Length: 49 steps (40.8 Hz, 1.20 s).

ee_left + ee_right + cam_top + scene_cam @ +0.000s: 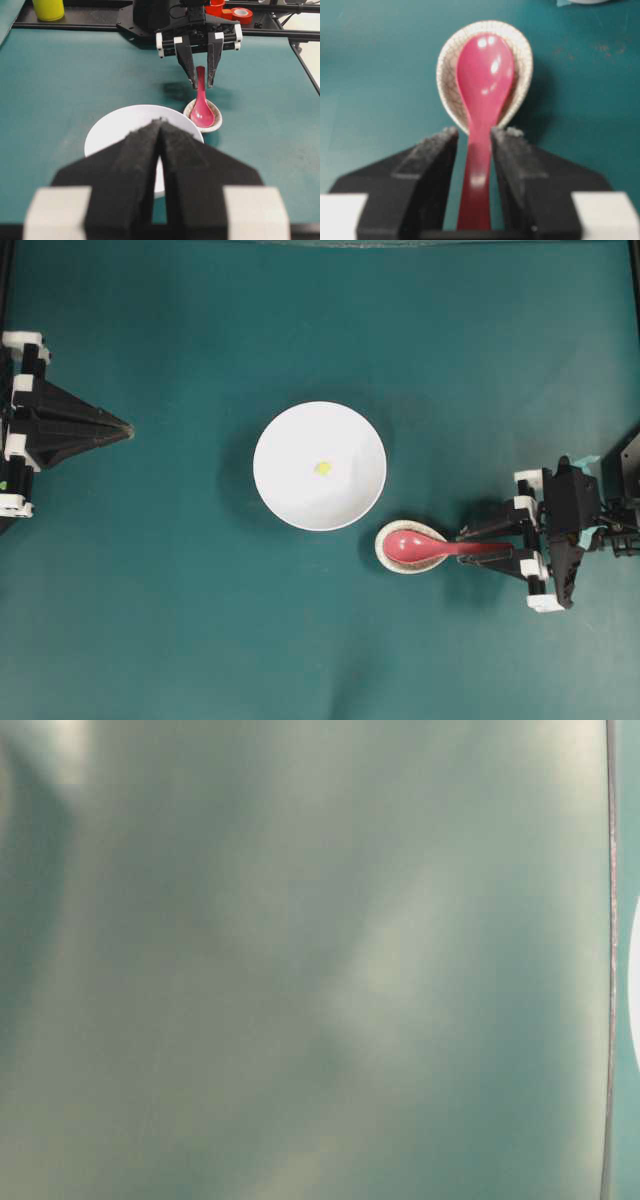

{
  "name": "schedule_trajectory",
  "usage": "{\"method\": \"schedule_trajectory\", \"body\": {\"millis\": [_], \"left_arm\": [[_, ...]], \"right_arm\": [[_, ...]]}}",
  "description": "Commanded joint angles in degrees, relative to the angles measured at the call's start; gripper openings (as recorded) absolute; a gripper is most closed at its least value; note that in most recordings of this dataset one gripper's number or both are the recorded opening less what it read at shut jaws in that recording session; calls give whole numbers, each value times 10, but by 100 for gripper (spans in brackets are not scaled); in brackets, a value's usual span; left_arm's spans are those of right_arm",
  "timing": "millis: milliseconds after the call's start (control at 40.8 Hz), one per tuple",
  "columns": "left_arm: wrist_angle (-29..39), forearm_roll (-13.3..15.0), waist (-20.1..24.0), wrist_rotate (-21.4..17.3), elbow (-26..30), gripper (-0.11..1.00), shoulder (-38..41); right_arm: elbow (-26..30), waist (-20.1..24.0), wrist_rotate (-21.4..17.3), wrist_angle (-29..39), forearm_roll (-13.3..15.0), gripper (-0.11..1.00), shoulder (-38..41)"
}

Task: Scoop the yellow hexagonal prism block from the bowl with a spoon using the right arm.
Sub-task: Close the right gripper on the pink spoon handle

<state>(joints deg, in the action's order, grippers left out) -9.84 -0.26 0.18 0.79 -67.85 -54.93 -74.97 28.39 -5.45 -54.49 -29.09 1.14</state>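
Overhead view showed our right gripper (487, 549) open, its fingers straddling the spoon (430, 547) handle without clamping it; the scoop lay in the speckled rest (386, 552) beside the bowl (290, 495). We saw the yellow block (322, 468) mid-bowl. Closing off-centre, we judged, could twist the glossy handle and tip the spoon out.

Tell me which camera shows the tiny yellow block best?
The overhead view: the tiny yellow block lies in plain sight near the middle of the large white round bowl. In the left wrist view that arm's own gripper hides the bowl's inside. The right wrist and table-level views show no block.
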Motion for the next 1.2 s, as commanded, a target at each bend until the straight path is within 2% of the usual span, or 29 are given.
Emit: {"method": "schedule_trajectory", "body": {"millis": [0, 612, 931, 1176], "left_arm": [[-4, -1, 0, 0, 13, -1, 4], [-4, -1, 0, 0, 13, -1, 4], [-4, 0, 0, 0, 12, -1, 4], [-4, 0, 0, 0, 13, -1, 4]], "right_arm": [[5, 3, 1, -4, -1, 41, -4], [0, 3, 6, 4, -1, 41, -3], [3, -3, 7, 8, -13, 41, -2], [14, -3, 13, 23, -12, 41, 20]]}}
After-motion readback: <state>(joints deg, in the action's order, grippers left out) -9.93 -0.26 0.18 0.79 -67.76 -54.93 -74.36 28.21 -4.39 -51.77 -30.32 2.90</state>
